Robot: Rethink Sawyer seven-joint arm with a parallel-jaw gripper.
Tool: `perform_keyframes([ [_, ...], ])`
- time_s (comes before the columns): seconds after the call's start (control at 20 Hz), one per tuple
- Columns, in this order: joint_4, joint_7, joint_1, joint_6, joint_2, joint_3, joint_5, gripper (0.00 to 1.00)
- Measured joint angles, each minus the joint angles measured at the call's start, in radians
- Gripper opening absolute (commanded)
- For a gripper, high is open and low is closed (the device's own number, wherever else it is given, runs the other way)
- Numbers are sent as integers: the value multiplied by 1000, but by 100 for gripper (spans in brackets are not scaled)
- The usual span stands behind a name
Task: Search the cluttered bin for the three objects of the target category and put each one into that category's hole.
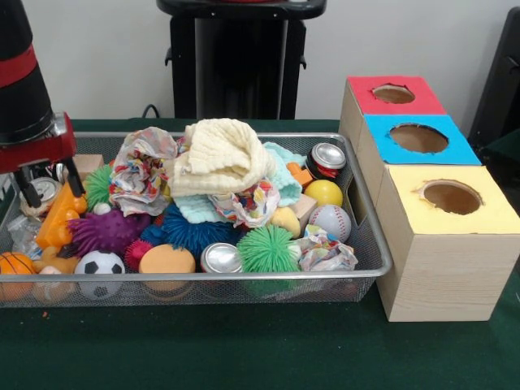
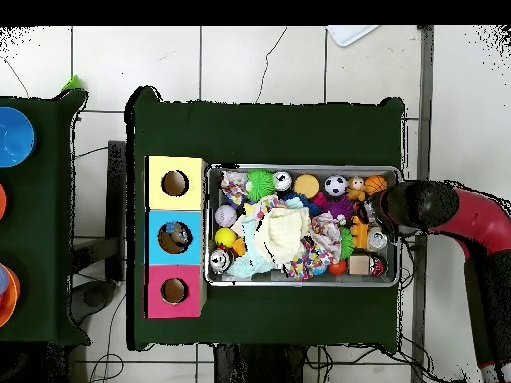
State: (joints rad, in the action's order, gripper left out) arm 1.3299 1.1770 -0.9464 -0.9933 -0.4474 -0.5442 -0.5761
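Observation:
The wire mesh bin [image 1: 244,277] is full of toys; in the overhead view its rim [image 2: 299,282] lies beside the boxes. My gripper [image 1: 50,187] hangs over the bin's left end. It is open, with its fingers [image 1: 73,177] either side of a round silvery-topped object [image 1: 45,190]. A clear crinkly plastic container [image 1: 22,236] lies just below it against the bin wall. Other such containers are hidden in the clutter. The blue-topped box's hole [image 1: 418,138] is to the right of the bin and also shows from above [image 2: 174,237]. In the overhead view the arm [image 2: 434,206] covers the gripper.
The red-topped box [image 1: 394,95] and the yellow-topped box [image 1: 452,197] flank the blue one. A yellow cloth [image 1: 219,154] is heaped mid-bin. Silver cans [image 1: 221,258] [image 1: 327,158], dotted paper wads [image 1: 142,166] [image 1: 325,253], spiky balls and sport balls fill the rest.

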Motion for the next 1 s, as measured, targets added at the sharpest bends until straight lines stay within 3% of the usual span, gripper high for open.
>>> perform_keyframes([
  [0.6, 13, 0, 11, 0, -30, 0, -3, 100],
  [1.0, 3, 0, 17, 30, -20, 0, -89, 100],
])
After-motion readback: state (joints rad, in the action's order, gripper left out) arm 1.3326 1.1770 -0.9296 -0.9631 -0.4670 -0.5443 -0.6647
